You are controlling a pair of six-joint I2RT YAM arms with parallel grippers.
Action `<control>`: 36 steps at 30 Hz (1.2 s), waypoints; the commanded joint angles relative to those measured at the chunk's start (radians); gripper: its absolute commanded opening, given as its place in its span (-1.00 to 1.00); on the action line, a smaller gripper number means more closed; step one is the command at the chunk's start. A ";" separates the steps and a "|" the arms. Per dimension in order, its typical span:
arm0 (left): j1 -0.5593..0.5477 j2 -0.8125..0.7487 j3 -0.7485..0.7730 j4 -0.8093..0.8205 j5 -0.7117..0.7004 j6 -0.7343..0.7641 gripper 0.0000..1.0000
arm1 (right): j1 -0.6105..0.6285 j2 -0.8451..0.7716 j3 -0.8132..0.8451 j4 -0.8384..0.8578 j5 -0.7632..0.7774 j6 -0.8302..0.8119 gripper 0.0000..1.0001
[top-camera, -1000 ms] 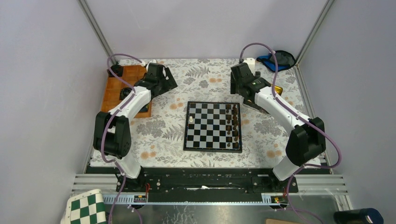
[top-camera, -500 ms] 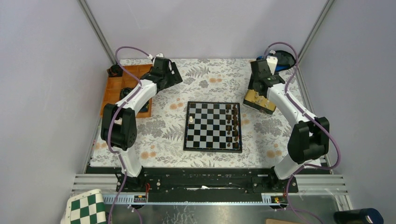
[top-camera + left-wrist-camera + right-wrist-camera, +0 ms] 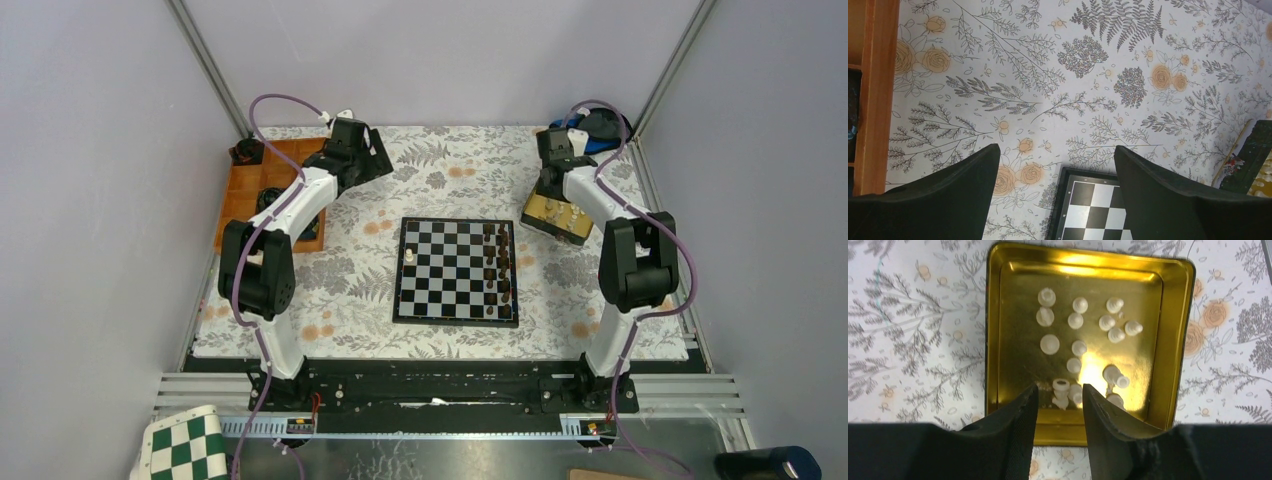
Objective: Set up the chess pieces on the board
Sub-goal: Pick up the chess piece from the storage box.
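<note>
A: Fingers (image 3: 1015, 415) of the right gripper (image 3: 1060, 388): two, dark, set apart by a narrow gap, clamped on nothing that shows. Position?

B: Over the near wall of the gold tin (image 3: 992, 340), pointing down into it. The tin holds the chess pieces (image 3: 1075, 320): cream, small, more than a dozen, loose on its floor, some upright and some on their sides. Two cream pieces show in the gap at the fingertips. Whether either finger touches them cannot be told.

A: And the left gripper (image 3: 1056, 149)?

B: Fingers wide apart, holding nothing. It hangs over the floral cloth (image 3: 1048, 75). A corner of the board (image 3: 1088, 210) shows low between the fingers. The orange wooden tray (image 3: 880, 95) runs along the left border of that view.

A: The board from above?

B: Black frame, black and pale squares, flat in the middle of the cloth, between the two arms. On it: one white piece (image 3: 410, 257), alone at the left edge, and dark brown pieces (image 3: 496, 265) in two files along the right side.

A: Tin relative to board?

B: Near the board's far-right corner, apart from it.
</note>
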 commanded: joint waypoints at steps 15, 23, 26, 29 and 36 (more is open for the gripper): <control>-0.005 0.035 0.011 0.018 -0.013 0.018 0.82 | -0.061 0.196 0.241 0.034 -0.070 0.001 -0.20; -0.001 0.049 0.012 0.018 -0.016 0.021 0.82 | -0.071 0.263 0.301 0.018 -0.087 0.002 -0.23; 0.003 0.054 0.011 0.017 -0.016 0.019 0.82 | -0.076 0.282 0.311 0.014 -0.092 0.003 -0.25; 0.006 0.061 0.014 0.018 -0.016 0.020 0.82 | -0.081 0.293 0.314 0.013 -0.095 0.005 -0.25; 0.008 0.073 0.020 0.015 -0.011 0.020 0.82 | -0.089 0.303 0.308 0.013 -0.109 0.006 -0.25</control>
